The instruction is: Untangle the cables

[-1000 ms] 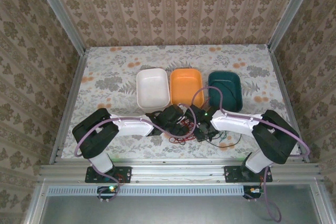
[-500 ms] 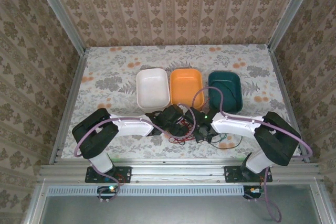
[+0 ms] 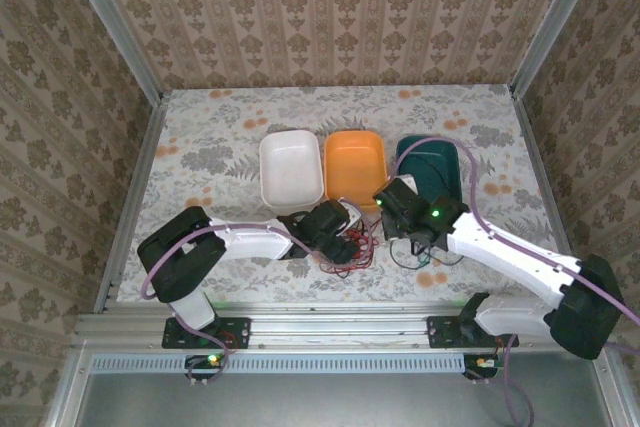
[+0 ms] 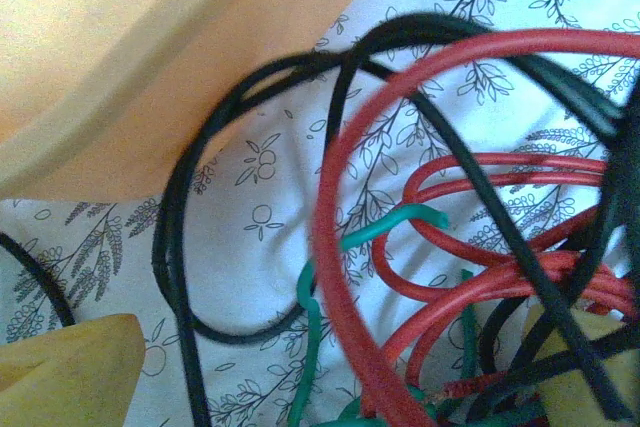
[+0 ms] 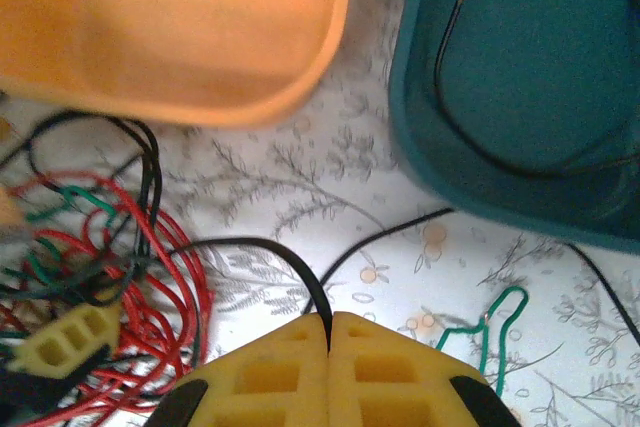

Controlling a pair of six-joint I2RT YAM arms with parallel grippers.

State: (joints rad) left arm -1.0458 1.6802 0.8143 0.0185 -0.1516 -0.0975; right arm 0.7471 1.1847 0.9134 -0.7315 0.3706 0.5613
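Counter (image 3: 200, 147) cloth carries three trays in a row at mid-depth, white tray (image 3: 290, 169), orange tray (image 3: 355, 162) and teal tray (image 3: 440, 175), and the cables (image 3: 355, 247) lie in a heap just in front of the orange one, near the front edge. These trays are the main obstruction: the knot sits close under the orange rim, so any outward pull has to clear the tray walls. The heap itself is red, green and black wire, thin and limp, light enough to drag as one clump if a single strand is tugged hard; its smooth sheathing is likely slippery, so a firm pinch on a free run outside the knot is the better hold. The left end effector (image 4: 315, 372) sits down in the tangle with its jaws spread and strands crossing between them, seemingly gripping nothing. The right end effector (image 5: 330, 347) is clenched on a black strand (image 5: 260, 244) that curves back toward the heap. Another black wire (image 5: 450, 97) lies in the teal tray, and a short green piece (image 5: 497, 322) rests alone on the cloth.
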